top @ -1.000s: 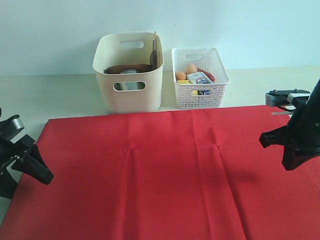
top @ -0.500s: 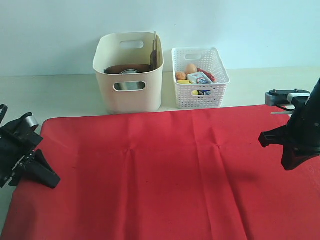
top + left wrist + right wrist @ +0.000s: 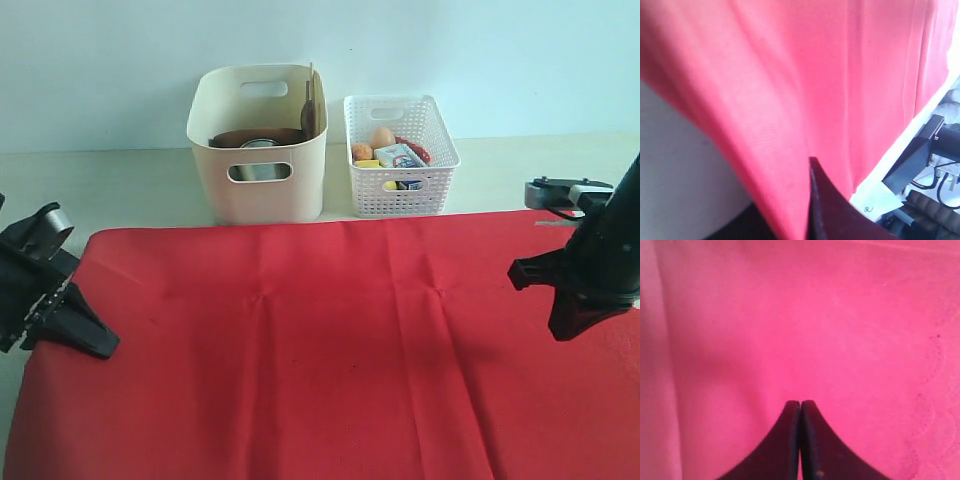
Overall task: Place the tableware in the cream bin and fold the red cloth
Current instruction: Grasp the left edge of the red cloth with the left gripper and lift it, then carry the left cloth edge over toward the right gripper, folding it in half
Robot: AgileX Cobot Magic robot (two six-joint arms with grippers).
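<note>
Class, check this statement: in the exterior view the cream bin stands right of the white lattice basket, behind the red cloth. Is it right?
No. The exterior view shows the cream bin left of the white lattice basket; both do stand behind the red cloth.

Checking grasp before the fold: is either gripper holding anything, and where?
Left gripper is shut on the red cloth, pinching its left edge. Right gripper is shut over the cloth; a pinch cannot be told.
</note>
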